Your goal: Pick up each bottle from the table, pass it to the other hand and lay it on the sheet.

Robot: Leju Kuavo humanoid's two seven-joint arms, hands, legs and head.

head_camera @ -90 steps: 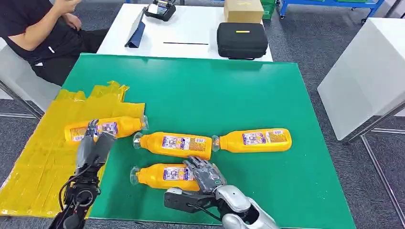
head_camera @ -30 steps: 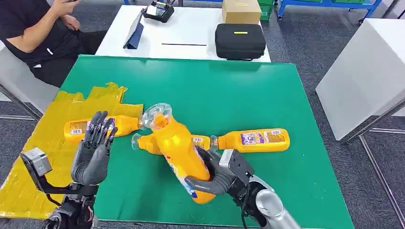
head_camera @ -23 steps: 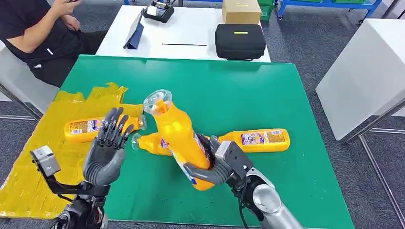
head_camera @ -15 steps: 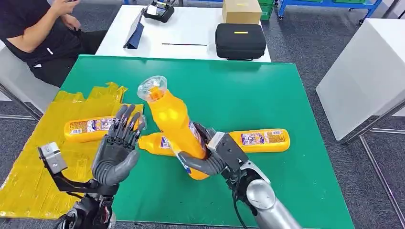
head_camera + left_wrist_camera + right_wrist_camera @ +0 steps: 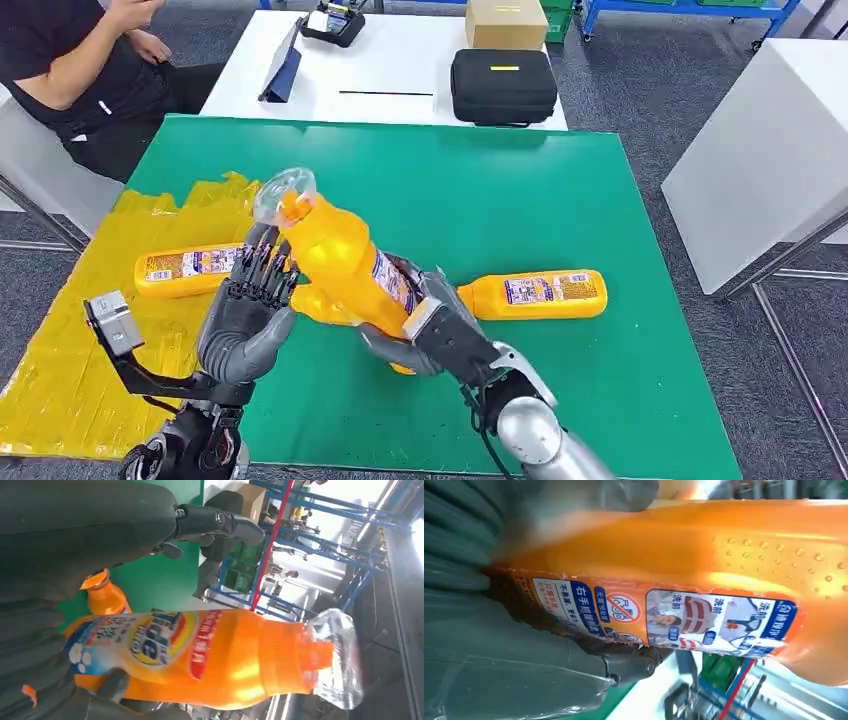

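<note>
Lifted off the counter (image 5: 560,190) since three seconds ago and tipped upright: held bottle (image 5: 345,265), clamped low on its body by right hand (image 5: 430,330), clear cap up and tilted left. Left hand (image 5: 250,305) raised beside it, fingers spread, palm at or just short of the bottle. Handover step, judging by this. Next: close left hand, then release right. Four bottles counted: one aloft, one on yellow sheet (image 5: 70,350) at left, one partly hidden behind, one at right on the green.
</note>
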